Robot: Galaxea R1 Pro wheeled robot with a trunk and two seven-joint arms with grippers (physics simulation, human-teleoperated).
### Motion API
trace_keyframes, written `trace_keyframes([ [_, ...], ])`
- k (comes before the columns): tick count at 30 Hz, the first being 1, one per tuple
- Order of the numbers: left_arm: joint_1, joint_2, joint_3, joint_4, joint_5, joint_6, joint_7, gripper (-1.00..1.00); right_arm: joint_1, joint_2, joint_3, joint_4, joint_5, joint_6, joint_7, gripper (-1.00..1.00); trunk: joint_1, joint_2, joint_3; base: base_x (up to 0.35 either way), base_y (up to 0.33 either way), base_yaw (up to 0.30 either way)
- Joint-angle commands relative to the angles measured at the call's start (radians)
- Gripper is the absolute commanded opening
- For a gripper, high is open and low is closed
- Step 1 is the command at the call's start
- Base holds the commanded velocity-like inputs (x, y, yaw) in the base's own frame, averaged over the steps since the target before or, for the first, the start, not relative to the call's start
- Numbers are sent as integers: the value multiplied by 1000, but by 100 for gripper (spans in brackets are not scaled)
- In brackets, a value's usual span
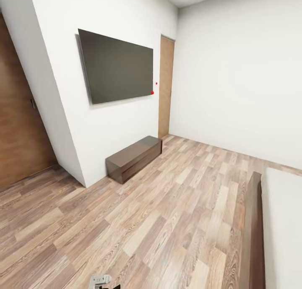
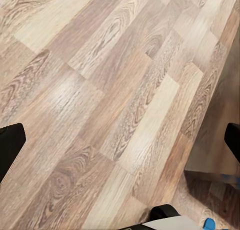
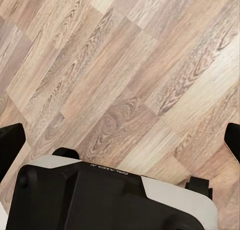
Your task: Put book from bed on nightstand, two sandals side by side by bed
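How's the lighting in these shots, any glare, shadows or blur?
Head view: even, soft light, the TV matte dark without glare, a faint shadow under the cabinet, straight wall edges leaning as in a wide lens. Left wrist view: a pale sheen on the floor, slightly soft. Right wrist view: flat light, wood grain fairly sharp.

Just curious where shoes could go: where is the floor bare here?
Bare floor runs wide between the low cabinet under the TV and the bed frame, right up to the frame. Nothing shown looks crowded.
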Motion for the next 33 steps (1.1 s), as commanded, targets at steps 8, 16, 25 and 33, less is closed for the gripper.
trace_keyframes([
  [8, -1, 0, 5, 1, -3, -3, -4, 100, -2, 0, 2, 5, -4, -5, 4, 100, 1, -2, -2, 332, 0, 0],
  [16, -1, 0, 5, 1, -3, -2, -4, 100, -2, 0, 2, 4, -6, -5, 4, 100, 1, -2, -2, 333, 0, 0],
  [25, -1, 0, 6, 1, -3, -2, -4, 100, -2, 0, 2, 4, -7, -5, 4, 100, 1, -2, -2, 333, 0, 0],
  [33, -1, 0, 6, 1, -3, -2, -4, 100, -2, 0, 2, 4, -6, -5, 4, 100, 1, -2, -2, 333, 0, 0],
])
